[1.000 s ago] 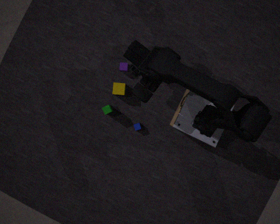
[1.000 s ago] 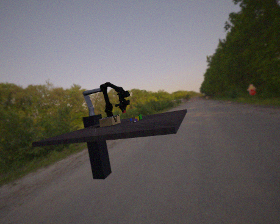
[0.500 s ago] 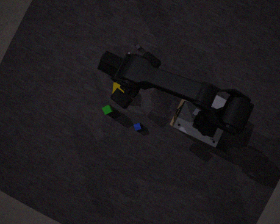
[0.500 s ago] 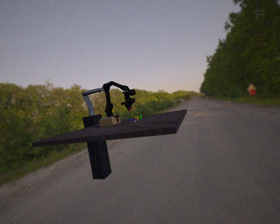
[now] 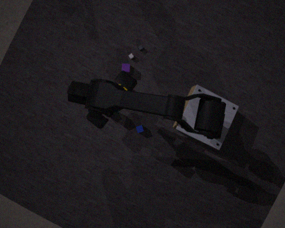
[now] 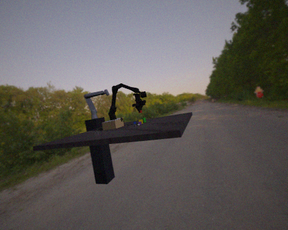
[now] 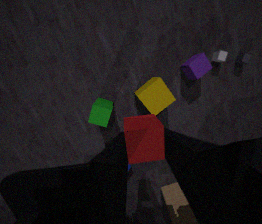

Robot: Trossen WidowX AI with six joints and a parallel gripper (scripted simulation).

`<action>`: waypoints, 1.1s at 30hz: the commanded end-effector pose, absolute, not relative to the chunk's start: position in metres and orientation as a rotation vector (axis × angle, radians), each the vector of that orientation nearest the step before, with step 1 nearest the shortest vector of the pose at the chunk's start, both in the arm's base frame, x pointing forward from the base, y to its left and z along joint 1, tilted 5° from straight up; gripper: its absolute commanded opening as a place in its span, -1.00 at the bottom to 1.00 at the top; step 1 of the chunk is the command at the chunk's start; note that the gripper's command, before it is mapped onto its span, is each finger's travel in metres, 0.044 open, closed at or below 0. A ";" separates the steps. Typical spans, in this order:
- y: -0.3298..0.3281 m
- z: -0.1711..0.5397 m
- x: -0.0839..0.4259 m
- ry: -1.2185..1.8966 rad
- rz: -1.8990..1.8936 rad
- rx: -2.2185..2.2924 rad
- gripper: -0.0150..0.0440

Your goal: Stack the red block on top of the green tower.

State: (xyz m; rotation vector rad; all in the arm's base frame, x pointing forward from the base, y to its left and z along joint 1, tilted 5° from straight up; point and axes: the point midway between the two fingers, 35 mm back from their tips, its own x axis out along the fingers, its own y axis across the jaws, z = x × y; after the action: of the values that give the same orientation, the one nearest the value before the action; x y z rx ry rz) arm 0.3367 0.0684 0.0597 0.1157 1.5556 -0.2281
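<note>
Surface (image 5: 52, 158) came first for you: a dark, flat slab with a faintly mottled, matte texture, carried on a square black post in the exterior view. No writing or label could be read on anything. Next in size was the arm (image 5: 139, 102), smooth and black, stretched out from its pale square base plate (image 5: 229, 109), which sat on a tan block. Its jaws were closed on the red block (image 7: 144, 138), a plain matte cube that you held in the air above the surface, just beside and this side of the yellow cube (image 7: 155, 95) in the wrist view. The green tower (image 7: 101, 112) stood left of the red block, apart from it, a short glossy-free cuboid. You could also see a purple cube (image 7: 196, 65), a blue cube (image 5: 140, 128), then a small white cube (image 7: 220, 55) and a smaller grey one (image 7: 246, 58), all well apart from the tower.
</note>
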 end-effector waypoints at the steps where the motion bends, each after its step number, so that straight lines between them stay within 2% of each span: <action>1: 0.094 0.057 0.344 1.556 -0.223 0.122 -0.49; 7: 0.121 0.052 0.345 1.556 -0.223 0.123 -0.49; 26: 0.114 -0.005 0.345 1.556 -0.223 0.123 -0.49; 33: 0.114 -0.007 0.345 1.556 -0.223 0.123 -0.49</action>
State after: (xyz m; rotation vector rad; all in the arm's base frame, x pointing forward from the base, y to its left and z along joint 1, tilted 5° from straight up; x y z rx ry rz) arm 0.3442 0.1134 -0.0065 0.1207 1.5595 -0.2302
